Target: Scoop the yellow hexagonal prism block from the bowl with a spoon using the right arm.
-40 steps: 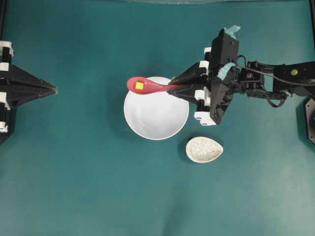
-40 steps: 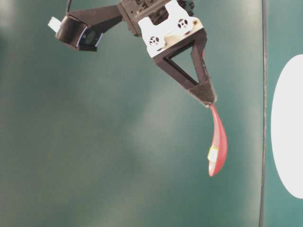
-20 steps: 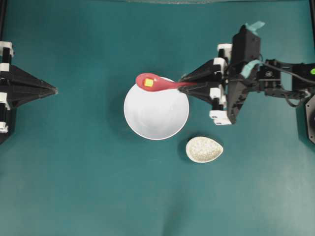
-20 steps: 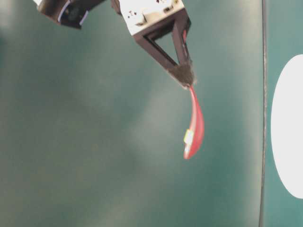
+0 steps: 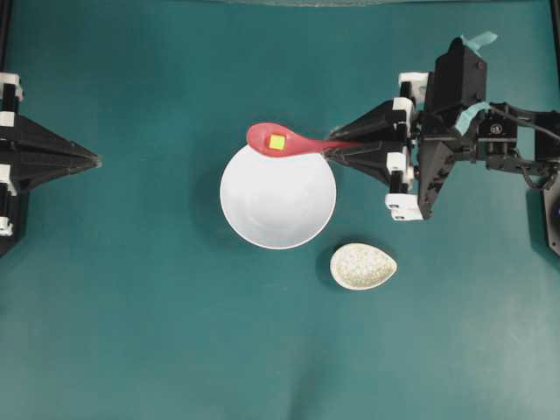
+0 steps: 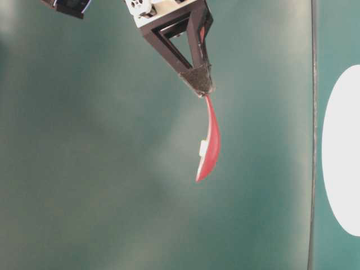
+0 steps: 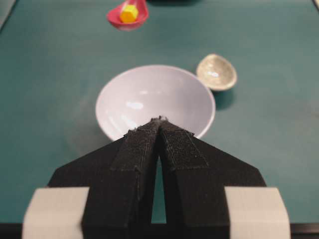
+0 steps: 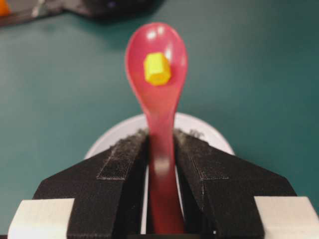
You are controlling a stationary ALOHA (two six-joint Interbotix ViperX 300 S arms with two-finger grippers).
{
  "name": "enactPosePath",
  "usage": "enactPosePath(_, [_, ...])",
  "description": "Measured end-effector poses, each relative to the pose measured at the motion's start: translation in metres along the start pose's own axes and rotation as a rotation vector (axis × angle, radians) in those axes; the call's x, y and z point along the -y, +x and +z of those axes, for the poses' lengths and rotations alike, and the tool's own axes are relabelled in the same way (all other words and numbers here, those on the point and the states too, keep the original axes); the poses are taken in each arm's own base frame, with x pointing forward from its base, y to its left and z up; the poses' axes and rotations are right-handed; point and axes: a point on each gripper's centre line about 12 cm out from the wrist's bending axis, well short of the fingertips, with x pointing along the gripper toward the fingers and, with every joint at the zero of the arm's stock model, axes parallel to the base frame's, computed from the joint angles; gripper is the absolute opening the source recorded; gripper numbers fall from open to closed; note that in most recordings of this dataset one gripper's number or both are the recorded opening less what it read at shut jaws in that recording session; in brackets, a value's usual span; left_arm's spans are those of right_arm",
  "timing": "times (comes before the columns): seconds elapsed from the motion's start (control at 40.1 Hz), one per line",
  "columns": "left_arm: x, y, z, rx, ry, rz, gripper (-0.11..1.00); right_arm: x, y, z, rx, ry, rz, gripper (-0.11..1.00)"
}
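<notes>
My right gripper [image 5: 337, 146] [image 8: 160, 137] is shut on the handle of the pinkish-red spoon [image 5: 284, 141] [image 8: 157, 74] [image 6: 209, 149] [image 7: 127, 15]. The yellow hexagonal prism block [image 5: 276, 142] [image 8: 157, 68] [image 7: 129, 13] lies in the spoon's scoop, lifted over the far rim of the white bowl [image 5: 277, 196] [image 7: 154, 99]. The bowl's inside shows nothing in it. At the left edge my left gripper [image 5: 94, 160] [image 7: 160, 120] rests shut and holds nothing, pointing toward the bowl.
A small speckled egg-shaped dish [image 5: 362, 265] [image 7: 216, 72] sits on the teal table just right of and nearer than the bowl. The right arm's body [image 5: 455, 122] stretches in from the right edge.
The right gripper has pulled back to the right and slightly farther away, carrying the spoon with the block. The scoop now hangs over the bowl's far rim. The left gripper has not moved.
</notes>
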Motion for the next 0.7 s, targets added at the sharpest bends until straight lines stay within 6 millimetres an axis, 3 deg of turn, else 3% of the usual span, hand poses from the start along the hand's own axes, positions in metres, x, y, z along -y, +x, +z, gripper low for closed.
enactPosePath(0.698, [0.0, 0.0, 0.0006, 0.002, 0.0, 0.0, 0.0, -0.0002, -0.0001, -0.0041, -0.034, 0.004, -0.001, 0.24])
